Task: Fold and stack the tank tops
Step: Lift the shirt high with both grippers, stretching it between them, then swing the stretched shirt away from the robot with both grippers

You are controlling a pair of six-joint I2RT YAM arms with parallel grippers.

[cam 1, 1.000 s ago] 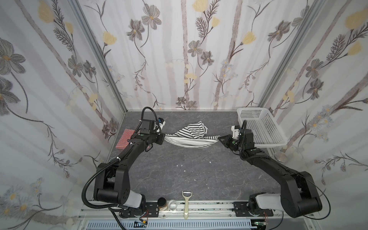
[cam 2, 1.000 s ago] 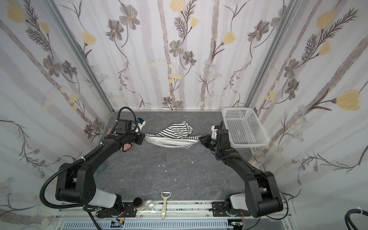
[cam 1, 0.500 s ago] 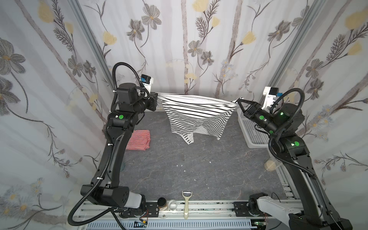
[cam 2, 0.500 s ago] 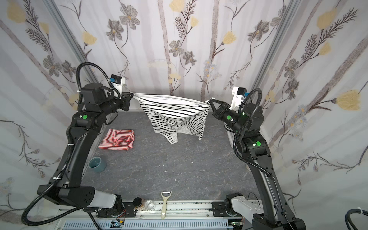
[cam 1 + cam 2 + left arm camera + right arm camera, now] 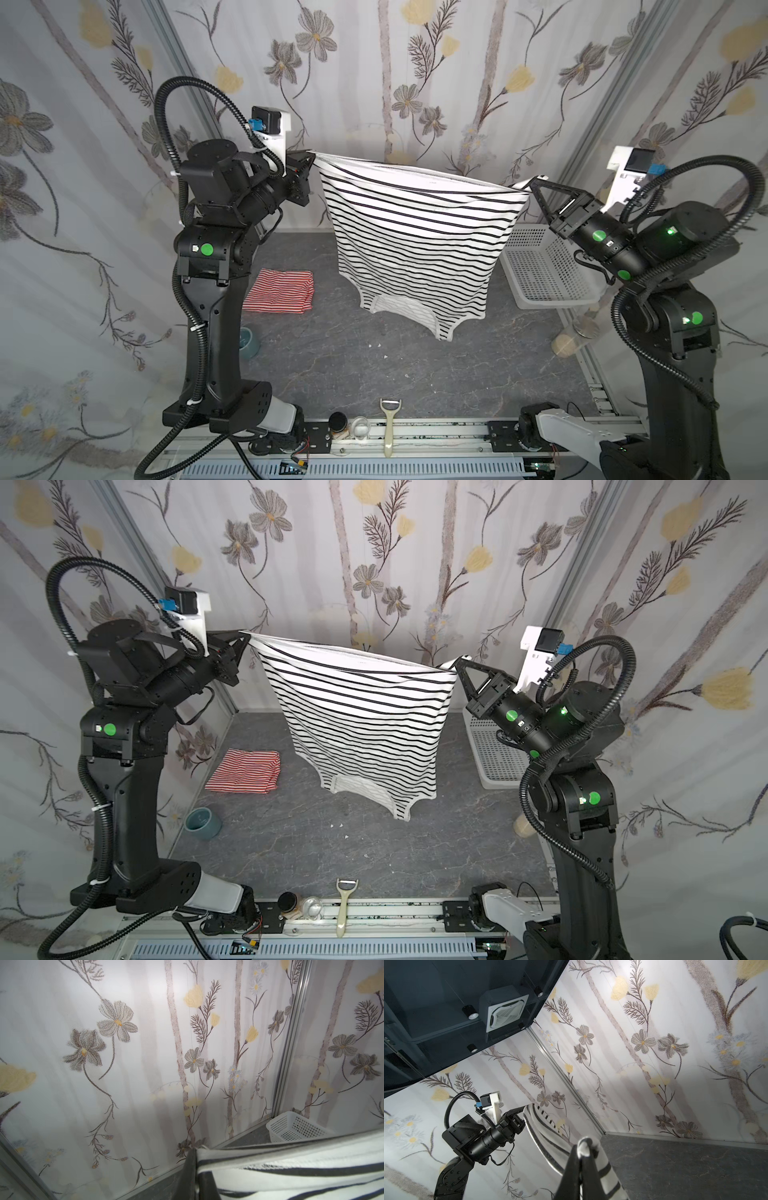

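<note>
The left pincer (image 5: 312,157) and right pincer (image 5: 530,188) clamp tight on the soft black-striped top (image 5: 415,249), which hangs limp. The red-striped top (image 5: 279,291) lies folded square.

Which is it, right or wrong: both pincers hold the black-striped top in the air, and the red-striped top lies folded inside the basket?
Wrong on one point: both top views show the red-striped top folded on the table, not in the basket. The rest holds.

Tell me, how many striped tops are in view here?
2. The black-striped white top hangs stretched between the left gripper and right gripper; the red-and-white top lies folded on the table by the left arm. The hanging one screens some table behind it, so another could hide.
</note>
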